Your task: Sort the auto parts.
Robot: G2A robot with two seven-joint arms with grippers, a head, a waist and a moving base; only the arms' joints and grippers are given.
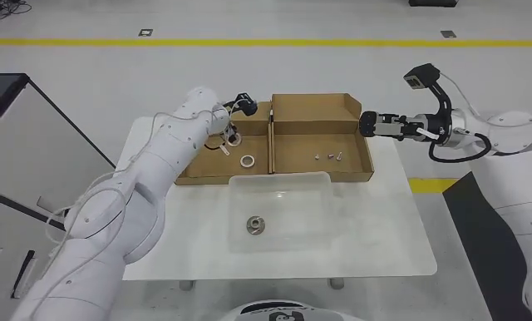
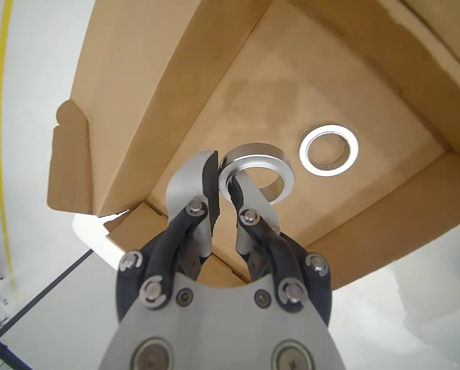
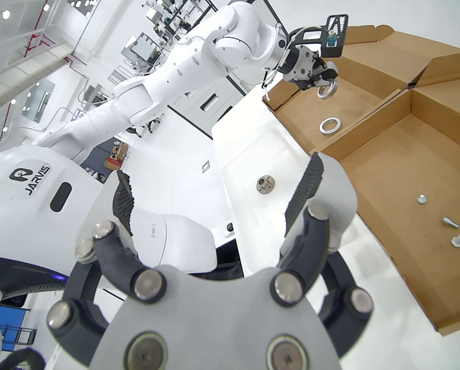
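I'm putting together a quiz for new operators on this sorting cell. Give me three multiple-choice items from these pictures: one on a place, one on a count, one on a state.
1. Where does the flanged hub lie?
A) in the left cardboard box
B) in the right cardboard box
C) in the clear tray

2. How many small fasteners lie in the right cardboard box?
A) one
B) three
C) six

3. What state is the left gripper in?
A) shut on a metal ring
B) open over the table
C) shut on a bolt

Answers:
1 C: the top view shows it alone on the tray's floor, in front of both boxes.
2 B: the right wrist view shows three separate pieces on that box's floor.
3 A: the left wrist view shows its fingers pinching the ring's rim, one inside and one outside.
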